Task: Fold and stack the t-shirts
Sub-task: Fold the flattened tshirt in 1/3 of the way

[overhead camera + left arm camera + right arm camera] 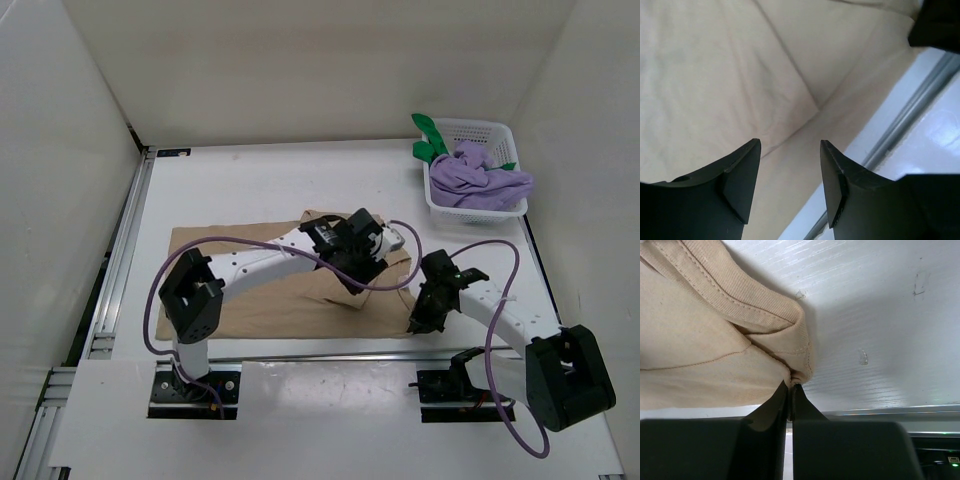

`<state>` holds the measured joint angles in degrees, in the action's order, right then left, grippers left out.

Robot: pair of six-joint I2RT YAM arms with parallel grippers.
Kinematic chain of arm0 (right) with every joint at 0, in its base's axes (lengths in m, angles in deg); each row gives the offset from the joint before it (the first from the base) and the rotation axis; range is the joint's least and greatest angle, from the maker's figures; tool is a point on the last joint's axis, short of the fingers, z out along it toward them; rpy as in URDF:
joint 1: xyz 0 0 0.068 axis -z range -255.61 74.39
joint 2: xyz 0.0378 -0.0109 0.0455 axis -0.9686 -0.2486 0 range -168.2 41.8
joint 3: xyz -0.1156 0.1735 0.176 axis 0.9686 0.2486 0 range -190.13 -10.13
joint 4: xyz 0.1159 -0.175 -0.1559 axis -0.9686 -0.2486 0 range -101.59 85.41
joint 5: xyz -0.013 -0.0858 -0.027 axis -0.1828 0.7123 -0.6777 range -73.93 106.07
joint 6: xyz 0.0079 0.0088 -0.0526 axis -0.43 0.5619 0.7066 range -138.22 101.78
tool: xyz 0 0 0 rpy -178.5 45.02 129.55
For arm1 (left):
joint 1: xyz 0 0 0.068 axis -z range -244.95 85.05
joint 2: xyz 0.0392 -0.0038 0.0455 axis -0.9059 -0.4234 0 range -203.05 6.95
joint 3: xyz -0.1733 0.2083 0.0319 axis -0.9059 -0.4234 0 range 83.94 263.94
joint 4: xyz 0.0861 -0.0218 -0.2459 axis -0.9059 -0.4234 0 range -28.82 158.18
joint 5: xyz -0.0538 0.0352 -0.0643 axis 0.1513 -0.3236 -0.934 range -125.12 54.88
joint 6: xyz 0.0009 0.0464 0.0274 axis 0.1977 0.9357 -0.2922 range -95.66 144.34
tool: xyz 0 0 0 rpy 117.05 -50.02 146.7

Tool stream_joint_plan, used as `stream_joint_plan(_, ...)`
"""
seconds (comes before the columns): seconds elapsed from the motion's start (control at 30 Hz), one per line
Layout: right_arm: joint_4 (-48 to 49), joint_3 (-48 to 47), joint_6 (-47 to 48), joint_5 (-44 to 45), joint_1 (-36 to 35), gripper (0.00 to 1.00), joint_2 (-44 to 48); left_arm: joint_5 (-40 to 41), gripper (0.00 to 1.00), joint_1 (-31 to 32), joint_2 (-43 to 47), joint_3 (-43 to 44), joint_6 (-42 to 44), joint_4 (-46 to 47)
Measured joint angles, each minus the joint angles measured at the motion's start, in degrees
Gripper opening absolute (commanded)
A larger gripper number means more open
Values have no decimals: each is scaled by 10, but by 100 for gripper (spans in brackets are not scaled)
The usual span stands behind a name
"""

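A tan t-shirt (260,290) lies spread on the white table, its right side partly folded over. My left gripper (352,292) is open and moves well above the shirt's right part; in the left wrist view its fingers (742,172) straddle bare cloth (730,75) and hold nothing. My right gripper (415,322) is shut on the shirt's near right corner; in the right wrist view it (791,386) pinches the bunched hem (785,335) just off the table. More shirts, purple (478,176) and green (430,138), lie in a basket.
A white basket (500,135) stands at the back right of the table. A metal rail (330,355) runs along the near edge, another (125,250) along the left. White walls enclose the table.
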<state>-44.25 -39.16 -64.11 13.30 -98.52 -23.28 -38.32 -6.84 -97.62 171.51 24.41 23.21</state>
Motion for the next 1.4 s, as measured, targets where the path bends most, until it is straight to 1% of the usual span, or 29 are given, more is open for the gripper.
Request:
stream_joint_plan(0.03, 0, 0, 0, 0, 0, 0, 0, -3, 63, 7, -3, -2, 0, 0)
stream_joint_plan(0.27, 0, 0, 0, 0, 5, 0, 0, 9, 63, 87, -28, -40, 0, 25)
stream_joint_plan(0.33, 0, 0, 0, 0, 6, 0, 0, 22, 62, 94, -44, -41, 0, 37)
stream_joint_plan(0.47, 2, 6, 0, -3, 7, 0, 9, 44, 60, 85, -74, -44, 0, 56)
stream_joint_plan(0.53, 3, 8, 0, -3, 8, 0, 12, 56, 55, 80, -85, -44, -1, 66)
stream_joint_plan(0.67, 4, 8, 0, -3, 8, 0, 13, 80, 49, 74, -96, -44, -1, 79)
stream_joint_plan(0.7, 4, 9, 0, -4, 8, 0, 15, 85, 44, 74, -96, -44, -1, 81)
stream_joint_plan(0.8, 5, 13, 0, -4, 8, 0, 21, 94, 38, 74, -97, -43, -1, 84)
stream_joint_plan(0.93, 6, 14, 0, -5, 8, 0, 23, 102, 24, 74, -101, -44, -2, 90)
stream_joint_plan(0.97, 6, 14, 0, -5, 8, 0, 24, 103, 16, 74, -103, -44, -2, 91)
stream_joint_plan(1.03, 6, 15, 0, -6, 10, 0, 24, 103, 11, 73, -106, -45, -2, 93)
stream_joint_plan(1.27, 6, 15, 0, -8, 12, 0, 24, 102, 11, 57, -110, -45, -1, 95)
stream_joint_plan(1.4, 6, 15, 0, -7, 12, 0, 24, 100, 11, 14, -110, -45, -1, 94)
